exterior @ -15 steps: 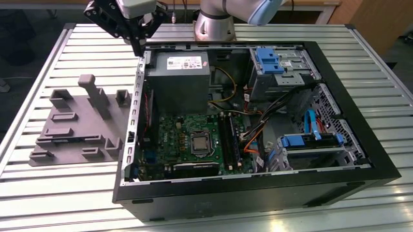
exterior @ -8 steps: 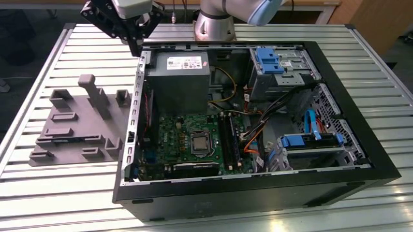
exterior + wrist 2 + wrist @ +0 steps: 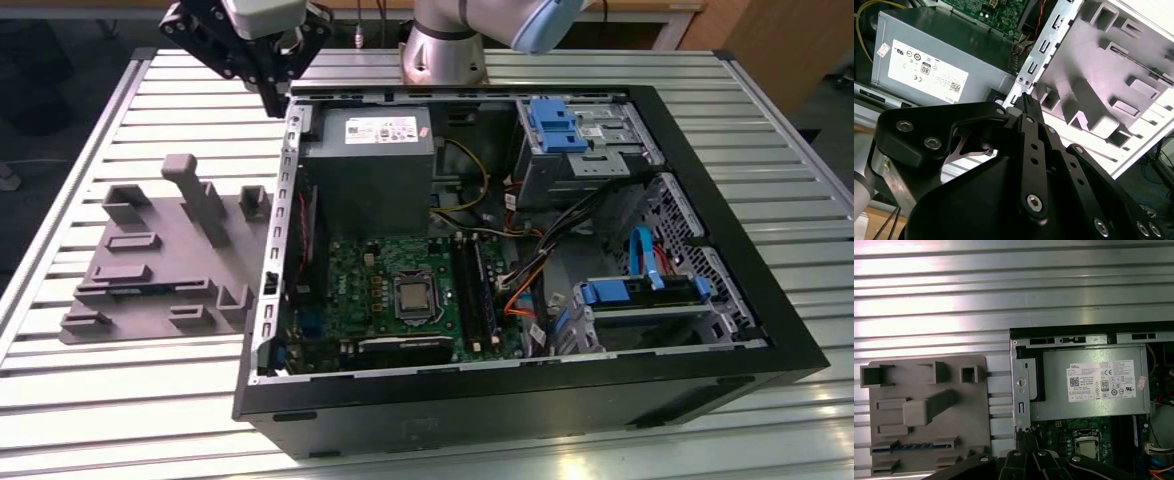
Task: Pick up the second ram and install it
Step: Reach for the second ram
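Jaws look pinched together, empty; my gripper [image 3: 276,103] hangs over the computer case's [image 3: 534,405] corner nearest the grey tray [image 3: 974,410]. I judge the second ram [image 3: 914,446] unpicked, lying in a slot along the tray's edge. Pickup and installation are both left.

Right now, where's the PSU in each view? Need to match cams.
Exterior view: PSU in the far corner of the case, toward the exterior view's left, near the gripper.
Second wrist view: PSU, label showing, across the case's metal edge from the tray.
First wrist view: PSU between the case wall and the motherboard.
Shared landmark: the grey tray, outside the case on the PSU's side.
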`<state>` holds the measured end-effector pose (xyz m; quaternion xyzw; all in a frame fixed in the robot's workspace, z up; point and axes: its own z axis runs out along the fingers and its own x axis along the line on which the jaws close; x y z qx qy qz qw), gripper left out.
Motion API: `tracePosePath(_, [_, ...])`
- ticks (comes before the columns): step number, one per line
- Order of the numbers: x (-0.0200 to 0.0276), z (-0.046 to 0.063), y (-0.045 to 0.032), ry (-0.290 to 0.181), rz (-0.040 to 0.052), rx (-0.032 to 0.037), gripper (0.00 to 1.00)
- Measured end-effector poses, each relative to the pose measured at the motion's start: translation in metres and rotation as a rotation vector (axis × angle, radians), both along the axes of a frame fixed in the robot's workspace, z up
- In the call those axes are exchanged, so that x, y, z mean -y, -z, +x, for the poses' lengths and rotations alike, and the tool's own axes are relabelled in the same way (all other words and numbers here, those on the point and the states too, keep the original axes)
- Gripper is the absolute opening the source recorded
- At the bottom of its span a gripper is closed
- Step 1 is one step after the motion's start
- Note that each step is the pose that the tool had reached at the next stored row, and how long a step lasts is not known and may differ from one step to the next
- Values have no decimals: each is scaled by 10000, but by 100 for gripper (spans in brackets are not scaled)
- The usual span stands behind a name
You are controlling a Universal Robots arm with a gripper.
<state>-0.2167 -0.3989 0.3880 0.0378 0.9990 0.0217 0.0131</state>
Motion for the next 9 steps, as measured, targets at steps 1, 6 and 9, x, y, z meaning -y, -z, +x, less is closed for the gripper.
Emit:
tracePosePath(1, [0,-7,0,0,0,0,11])
tracePosePath(6, [0,-38,2,1,0,0,11])
tracePosePath(9, [0,-56,3,1,0,0,11])
